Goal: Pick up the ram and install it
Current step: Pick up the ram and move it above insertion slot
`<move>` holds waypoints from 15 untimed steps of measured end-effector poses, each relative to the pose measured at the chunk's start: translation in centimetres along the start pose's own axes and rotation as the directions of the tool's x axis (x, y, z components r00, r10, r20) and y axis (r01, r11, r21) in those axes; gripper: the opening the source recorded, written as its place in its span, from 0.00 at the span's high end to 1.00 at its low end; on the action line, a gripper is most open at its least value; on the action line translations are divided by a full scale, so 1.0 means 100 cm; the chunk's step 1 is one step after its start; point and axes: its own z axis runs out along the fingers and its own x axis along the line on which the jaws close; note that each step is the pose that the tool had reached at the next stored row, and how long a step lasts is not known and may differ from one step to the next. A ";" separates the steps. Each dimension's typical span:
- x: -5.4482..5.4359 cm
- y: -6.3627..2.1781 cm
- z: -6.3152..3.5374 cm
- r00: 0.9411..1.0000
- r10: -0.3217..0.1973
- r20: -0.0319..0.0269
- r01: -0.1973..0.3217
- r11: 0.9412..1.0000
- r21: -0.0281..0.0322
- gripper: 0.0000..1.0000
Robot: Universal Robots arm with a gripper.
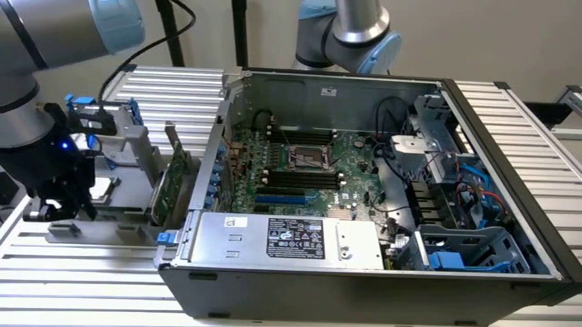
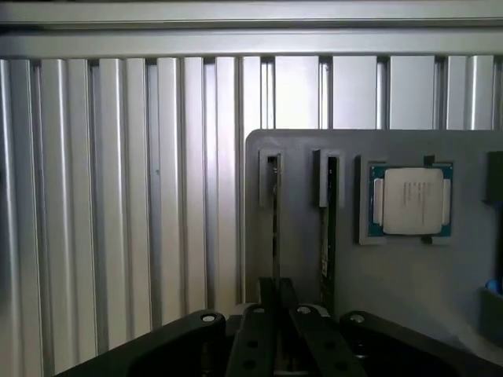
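The tool [image 2: 277, 305] hung straight over the grey holder [image 2: 440, 290] on the slatted counter [image 2: 118, 196], at the exterior view's left. The ram [image 2: 275, 228] stood on edge in a slot of that holder. Its long axis ran directly away from the tool and its near end passed under it. I could not tell whether the tool gripped it. Just beside the ram stood a second stick [image 2: 328, 228], then a processor [image 2: 410, 200] whose print was too small to read. Farther off lay the open computer case [image 1: 345, 92], well apart, the label [image 1: 296, 238] on its power supply illegible.
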 end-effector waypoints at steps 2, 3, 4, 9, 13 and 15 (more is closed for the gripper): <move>0.000 0.0001 -0.0091 1.000 0.000 0.000 0.000 1.000 0.000 1.00; 0.000 0.0002 -0.0137 1.000 0.000 0.000 0.000 1.000 0.000 1.00; 0.000 0.0002 -0.0181 1.000 0.000 0.000 0.000 1.000 0.000 1.00; 0.000 0.0004 -0.0399 1.000 0.000 0.001 0.000 1.000 0.000 1.00; 0.000 -0.0006 -0.0567 1.000 0.000 0.002 0.000 1.000 0.000 1.00; 0.000 -0.0022 -0.0652 1.000 -0.001 0.003 0.001 1.000 0.000 1.00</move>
